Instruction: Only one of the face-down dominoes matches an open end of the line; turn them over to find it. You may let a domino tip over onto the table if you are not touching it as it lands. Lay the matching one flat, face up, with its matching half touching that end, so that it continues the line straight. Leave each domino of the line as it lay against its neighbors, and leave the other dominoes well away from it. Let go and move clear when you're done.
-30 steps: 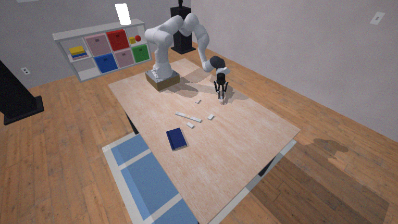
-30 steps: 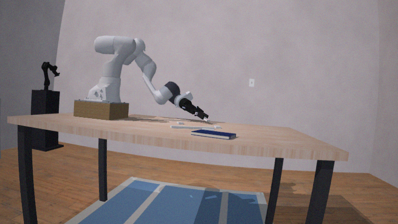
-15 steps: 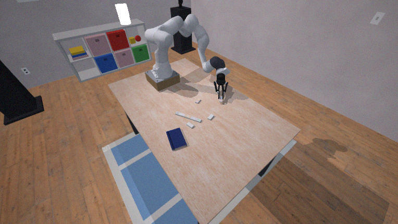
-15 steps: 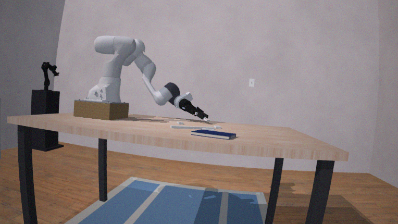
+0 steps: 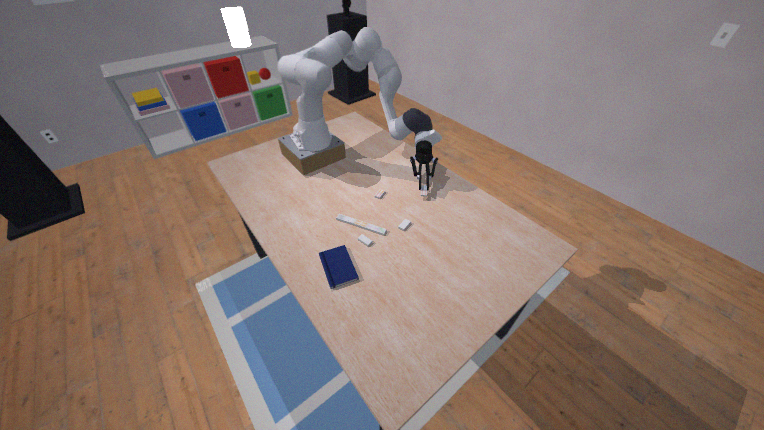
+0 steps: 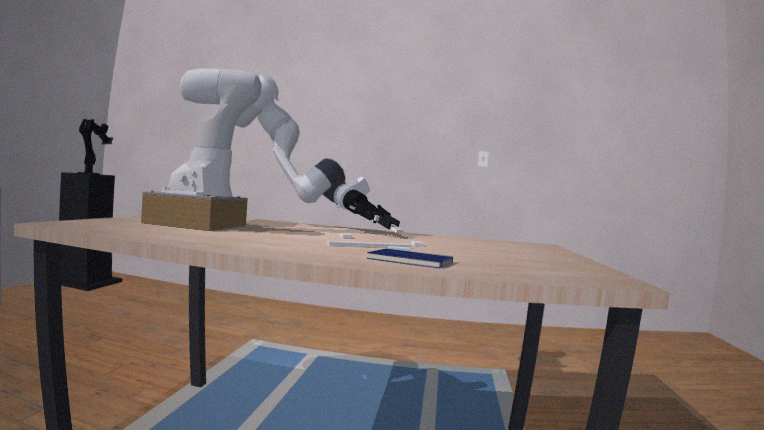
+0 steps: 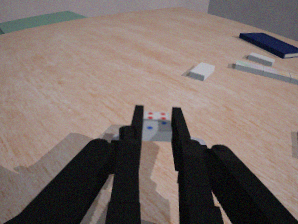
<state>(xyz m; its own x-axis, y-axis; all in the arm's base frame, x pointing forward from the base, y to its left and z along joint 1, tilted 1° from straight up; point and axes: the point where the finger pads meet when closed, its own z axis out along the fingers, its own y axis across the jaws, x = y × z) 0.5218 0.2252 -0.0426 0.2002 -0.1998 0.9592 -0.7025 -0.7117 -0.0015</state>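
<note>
My gripper [image 5: 423, 186] is at the far right part of the table, tilted low, and shut on a white domino [image 7: 157, 125]. The domino's face shows red and blue pips toward the wrist camera. It sits at or just above the table top [image 6: 392, 232]; I cannot tell if it touches. The line of face-up dominoes [image 5: 361, 224] lies flat in the table's middle and also shows in the wrist view [image 7: 266, 71]. Three face-down dominoes lie apart from it: one behind the line [image 5: 380, 194], one right of its end [image 5: 404, 224], one in front [image 5: 365, 240].
A dark blue book [image 5: 338, 266] lies flat in front of the line and shows in the side view [image 6: 410, 258]. The arm's wooden base block [image 5: 311, 153] stands at the table's back. A shelf with coloured bins [image 5: 203, 93] stands behind the table.
</note>
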